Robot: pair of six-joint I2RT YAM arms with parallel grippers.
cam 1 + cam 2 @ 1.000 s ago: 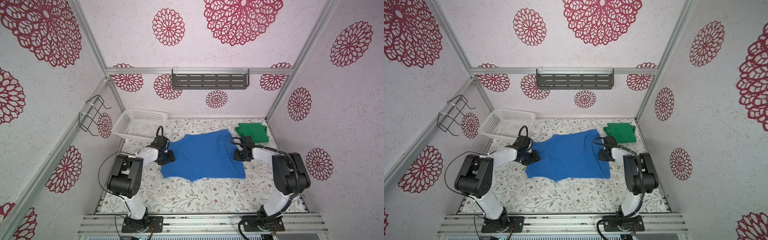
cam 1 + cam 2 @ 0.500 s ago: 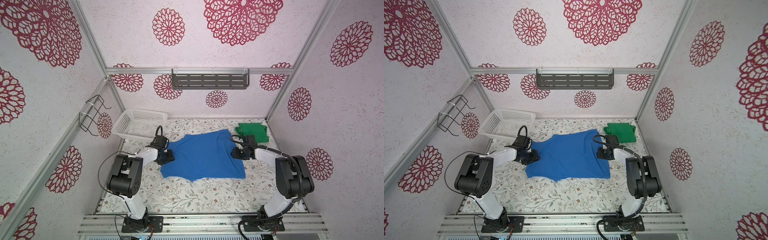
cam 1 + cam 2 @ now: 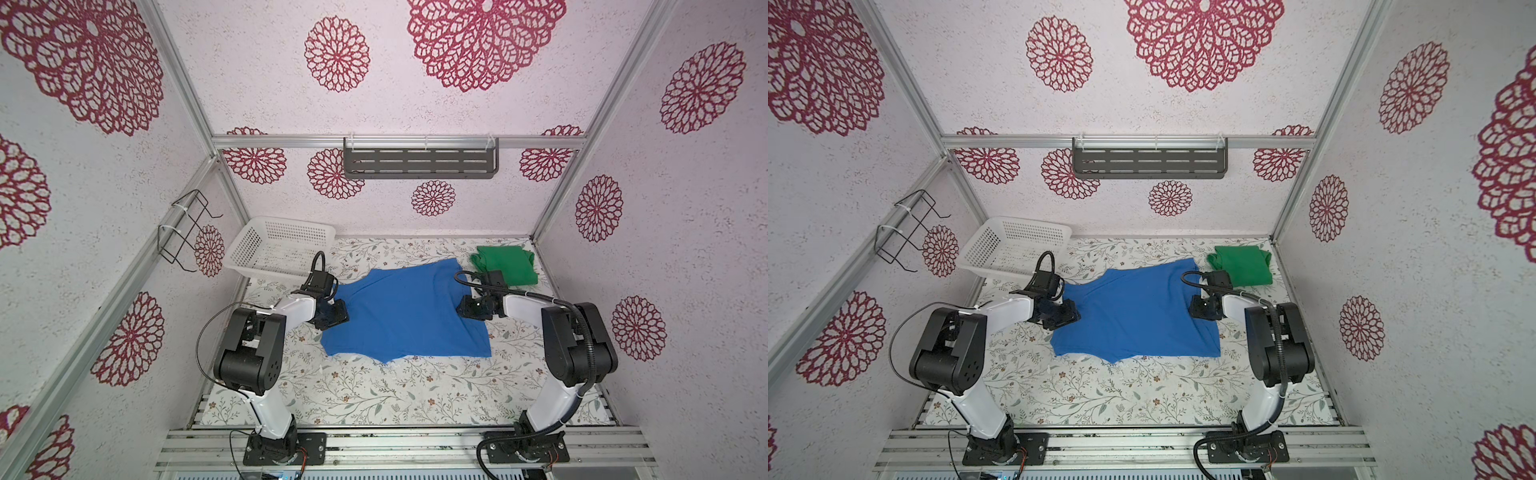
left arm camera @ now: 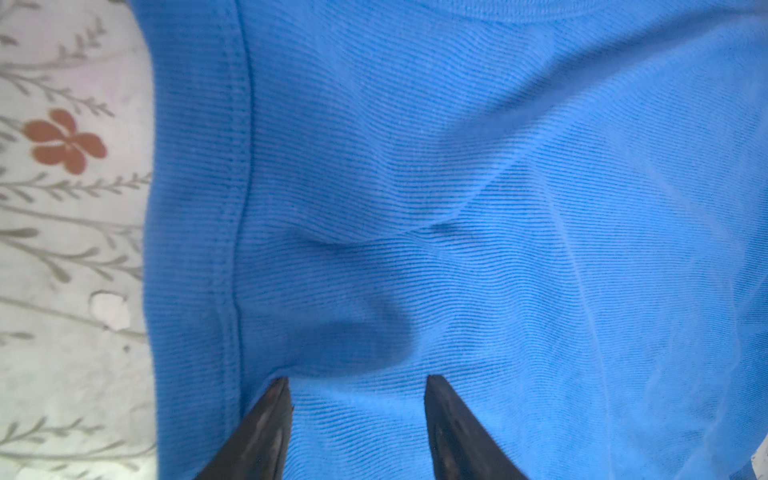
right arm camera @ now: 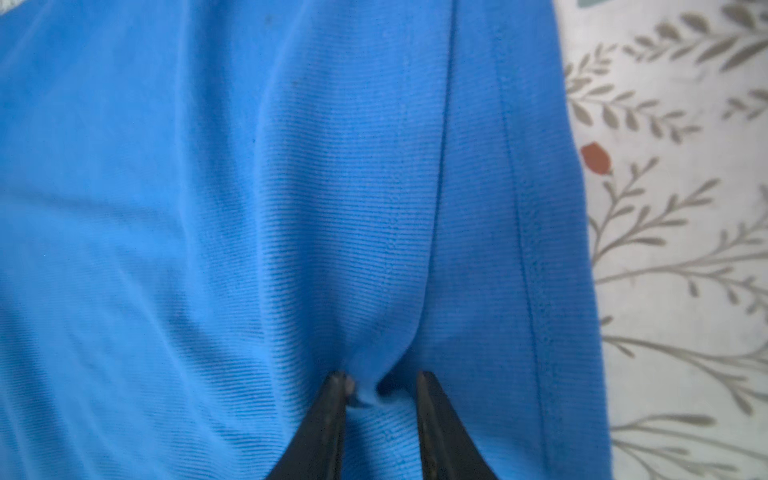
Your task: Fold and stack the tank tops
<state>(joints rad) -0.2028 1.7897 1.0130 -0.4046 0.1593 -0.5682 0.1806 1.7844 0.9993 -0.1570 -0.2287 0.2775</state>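
Observation:
The blue tank top (image 3: 407,311) (image 3: 1133,316) lies spread flat in the middle of the table. The green tank top (image 3: 505,266) (image 3: 1244,266) sits folded at the back right corner. My left gripper (image 3: 338,318) (image 4: 357,380) rests on the blue top (image 4: 457,166) just inside its left hem. It is open, and the cloth lies flat between its fingers. My right gripper (image 3: 463,309) (image 5: 382,376) is down on the blue top (image 5: 249,187) near its right hem. Its jaws stand narrowly apart, and a small ridge of cloth is bunched up between the tips.
A white perforated basket (image 3: 249,245) stands at the back left, close behind my left arm. A grey shelf (image 3: 419,160) hangs on the back wall. A black wire rack (image 3: 187,232) hangs on the left wall. Bare floral tabletop (image 3: 374,395) lies in front of the blue top.
My right gripper has shifted slightly along the blue top's right edge. My left arm and both tops have stayed where they were.

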